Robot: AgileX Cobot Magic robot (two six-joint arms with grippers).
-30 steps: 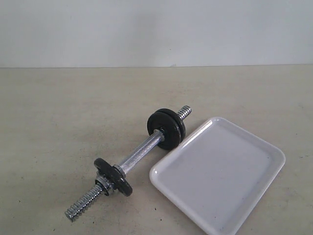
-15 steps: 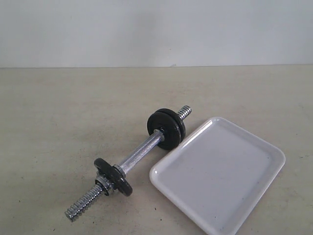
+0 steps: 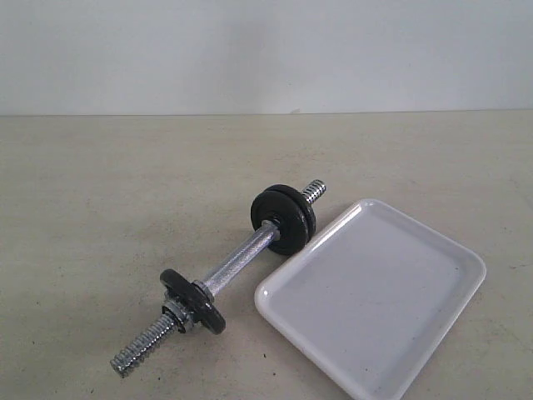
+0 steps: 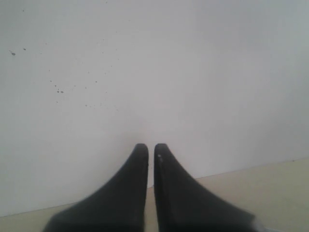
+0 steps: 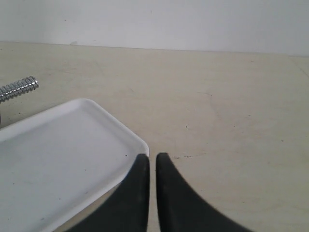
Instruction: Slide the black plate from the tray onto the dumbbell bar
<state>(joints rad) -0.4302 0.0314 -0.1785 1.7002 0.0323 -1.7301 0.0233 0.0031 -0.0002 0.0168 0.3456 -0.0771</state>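
The tray lost its near corner to the exterior view's lower edge. Beside the tray, the dumbbell bar showed only its threaded tip in the right wrist view.

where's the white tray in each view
Exterior view: white tray at lower right, beside the dumbbell bar.
Left wrist view: only a sliver of its rim at the bottom edge, right of the fingers.
Right wrist view: tray just past the right gripper, one corner nearest it.
Shared landmark: the bar's threaded end by the tray's far corner.
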